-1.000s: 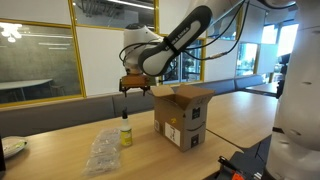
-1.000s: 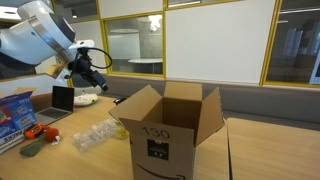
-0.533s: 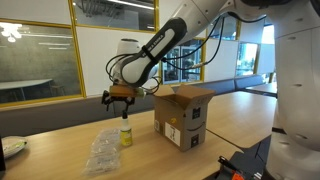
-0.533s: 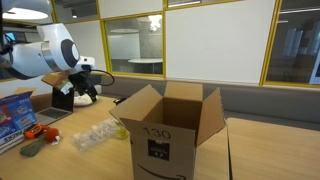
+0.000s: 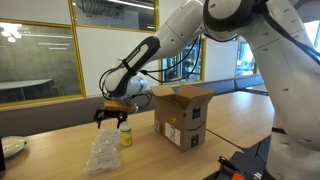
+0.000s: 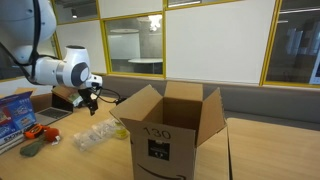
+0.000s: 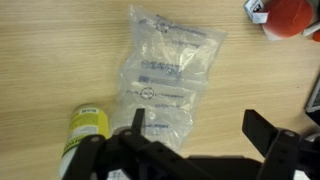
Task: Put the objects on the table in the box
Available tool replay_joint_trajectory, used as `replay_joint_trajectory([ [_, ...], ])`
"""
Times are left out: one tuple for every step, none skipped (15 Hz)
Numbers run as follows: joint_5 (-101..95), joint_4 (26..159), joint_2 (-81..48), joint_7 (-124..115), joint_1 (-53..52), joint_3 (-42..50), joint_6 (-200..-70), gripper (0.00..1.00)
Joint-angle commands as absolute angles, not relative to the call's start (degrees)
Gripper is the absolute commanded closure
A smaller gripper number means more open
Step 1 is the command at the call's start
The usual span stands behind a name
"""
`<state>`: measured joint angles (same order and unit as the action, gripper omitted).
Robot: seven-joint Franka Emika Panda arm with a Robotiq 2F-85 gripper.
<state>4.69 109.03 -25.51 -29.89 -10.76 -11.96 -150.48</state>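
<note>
The clear plastic bags [image 5: 103,152] lie in a loose pile on the wooden table [image 5: 60,135], with the small yellow bottle [image 5: 125,135] upright beside them. My gripper [image 5: 110,118] hangs open just above the pile and holds nothing. In the wrist view the bags [image 7: 165,75] fill the centre, the bottle [image 7: 85,130] sits at lower left, and my gripper [image 7: 197,120] spreads over the bags' lower edge and bare wood. The brown cardboard box [image 5: 182,115] stands open to the side of the bottle. In an exterior view the box [image 6: 170,135] is in front, with the bags [image 6: 92,136] and my gripper [image 6: 92,100] behind.
A pale dish [image 5: 12,147] lies at the table's far end. A red object [image 7: 290,15] sits past the bags. A laptop [image 6: 63,100], a blue packet [image 6: 15,108] and small red and green items [image 6: 35,133] crowd that end of the table.
My arm has swung away from the box and come down over the bags and bottle. The jaws have stayed open.
</note>
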Motion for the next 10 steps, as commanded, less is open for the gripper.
replay_joint_trajectory([
  [8.27, 100.83, -32.72, -26.00, -12.73, -10.91, -146.11, 0.00],
  [8.33, 98.85, -34.89, -26.01, -13.27, -10.45, -144.96, 0.00],
  [8.58, 97.85, -36.15, -25.83, -13.57, -10.39, -143.97, 0.00],
  [8.45, 96.47, -37.73, -26.13, -14.11, -10.05, -143.03, 0.00],
  [7.94, 95.21, -39.12, -26.89, -14.92, -9.37, -142.16, 0.00],
  [7.19, 94.05, -40.53, -28.06, -15.97, -8.30, -141.73, 0.00],
  [6.80, 92.48, -42.04, -28.83, -16.75, -7.39, -140.96, 0.00],
  [6.55, 91.44, -43.39, -29.31, -17.45, -6.57, -140.46, 0.00],
  [6.65, 89.84, -44.83, -29.41, -17.91, -6.05, -139.55, 0.00],
  [6.76, 88.31, -46.37, -29.49, -18.25, -5.59, -138.76, 0.00],
])
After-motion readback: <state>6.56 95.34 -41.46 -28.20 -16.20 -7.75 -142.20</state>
